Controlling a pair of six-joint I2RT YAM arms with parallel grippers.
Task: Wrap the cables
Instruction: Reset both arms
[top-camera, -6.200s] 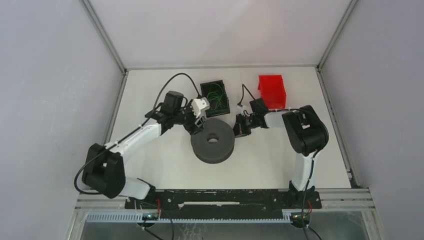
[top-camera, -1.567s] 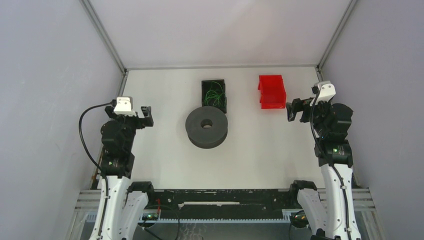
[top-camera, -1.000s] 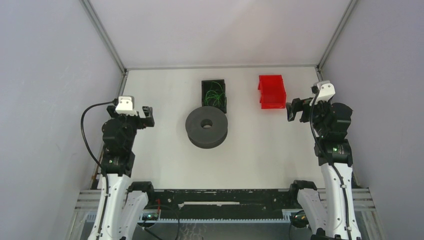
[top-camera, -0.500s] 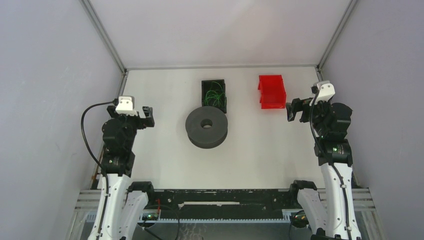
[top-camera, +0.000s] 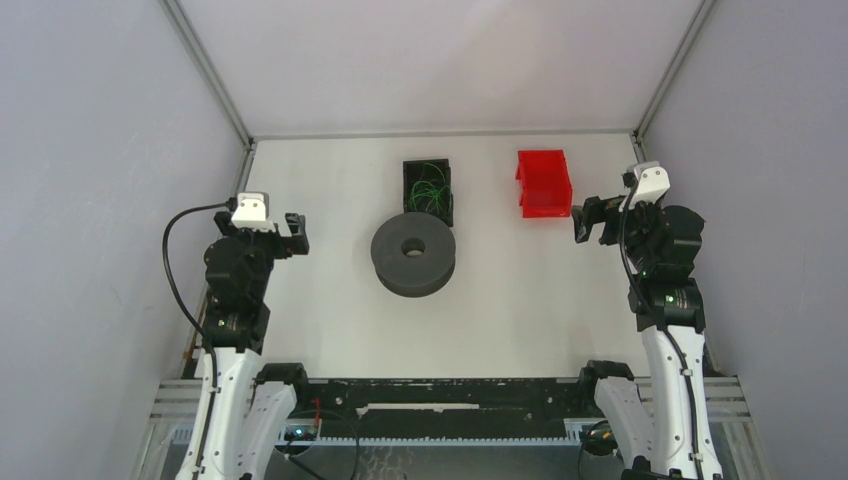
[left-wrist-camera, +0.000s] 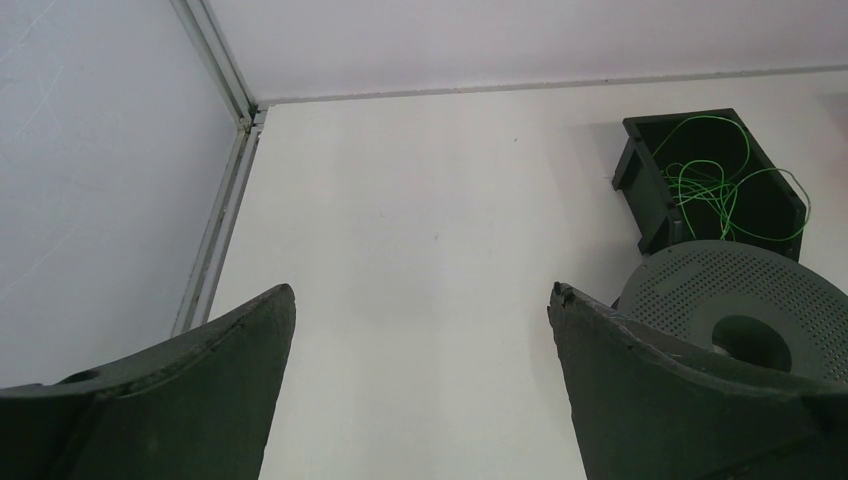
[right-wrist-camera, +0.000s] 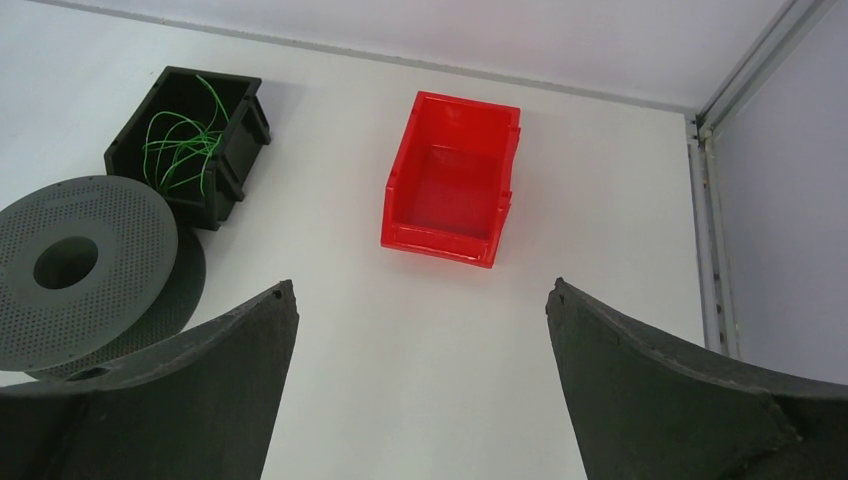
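Note:
Thin green cables (top-camera: 428, 189) (left-wrist-camera: 715, 180) (right-wrist-camera: 180, 140) lie in loose loops inside a black bin (top-camera: 409, 178) at the back middle of the table. A dark grey spool (top-camera: 413, 253) (left-wrist-camera: 740, 300) (right-wrist-camera: 70, 260) lies flat just in front of that bin. My left gripper (top-camera: 293, 233) (left-wrist-camera: 420, 300) hangs open over the left side of the table, with nothing between its fingers. On the right my right gripper (top-camera: 585, 220) (right-wrist-camera: 420, 295) is also open and holds nothing, raised beside the red bin. Both stand well apart from the cables.
An empty red bin (top-camera: 544, 183) (right-wrist-camera: 452, 180) stands at the back right. Metal frame rails (left-wrist-camera: 215, 60) (right-wrist-camera: 710, 200) and grey walls close in the table on the left, right and back. The arm bases sit on a black bar (top-camera: 440, 395) at the near edge.
Both arms have pulled back from the spool and bins to raised poses at the table's sides. Over the last second nothing has moved.

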